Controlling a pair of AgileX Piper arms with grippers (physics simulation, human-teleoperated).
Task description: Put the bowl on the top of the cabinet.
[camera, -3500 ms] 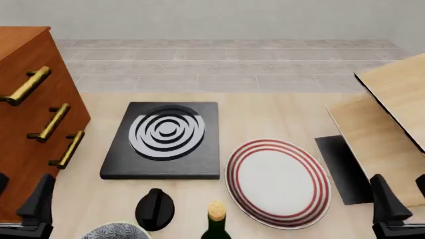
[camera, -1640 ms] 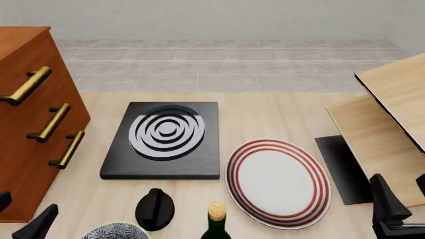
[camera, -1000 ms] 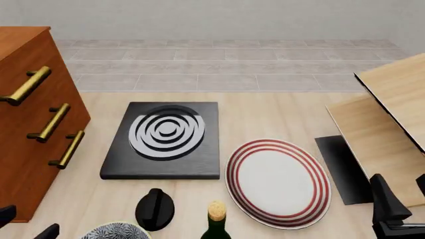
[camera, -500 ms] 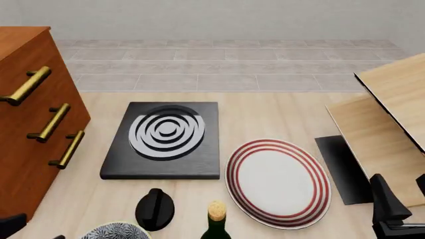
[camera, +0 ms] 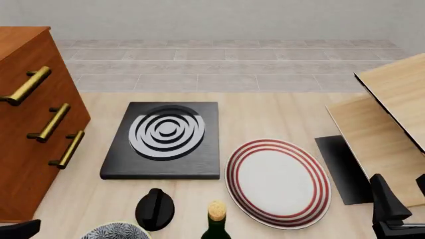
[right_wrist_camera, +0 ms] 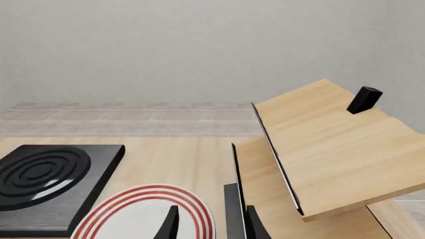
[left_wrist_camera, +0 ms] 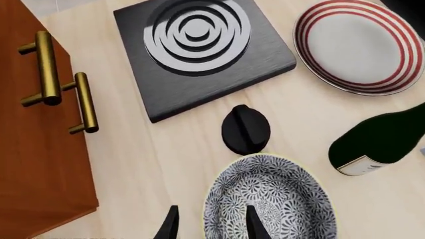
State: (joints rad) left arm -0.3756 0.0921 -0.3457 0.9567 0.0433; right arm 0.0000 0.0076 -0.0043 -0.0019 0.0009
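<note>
Black-and-white speckles cover the inside of the bowl [left_wrist_camera: 269,199], which we see from the left wrist camera sitting on the pale wood worktop [left_wrist_camera: 159,149]. The left gripper [left_wrist_camera: 211,226] hangs over it with its jaws spread: one fingertip [left_wrist_camera: 256,224] shows over the bowl's inside, the other over bare worktop just outside the yellow rim, so the rim lies between them. We cannot tell whether either tip touches it. Just beyond the bowl lies a black knob [left_wrist_camera: 246,129], then a black slab with grey rings [left_wrist_camera: 202,50]. A dark green bottle [left_wrist_camera: 378,142] stands beside the bowl, and a white plate with red rings [left_wrist_camera: 359,45] lies past it. The cabinet [left_wrist_camera: 33,149] rises close by, two brass handles in sight.

From the front camera we see only a sliver of the bowl [camera: 116,231] at the lower edge, well below the cabinet [camera: 30,124] at the left. A dark piece of the left arm [camera: 20,231] shows in the corner. The right gripper [camera: 398,211] sits at the lower right beside a black mat [camera: 342,169].

From the right wrist camera we see the right gripper [right_wrist_camera: 211,224] with its jaws spread and nothing between them, above the plate [right_wrist_camera: 143,214] and next to light-wood panels [right_wrist_camera: 325,149].
</note>
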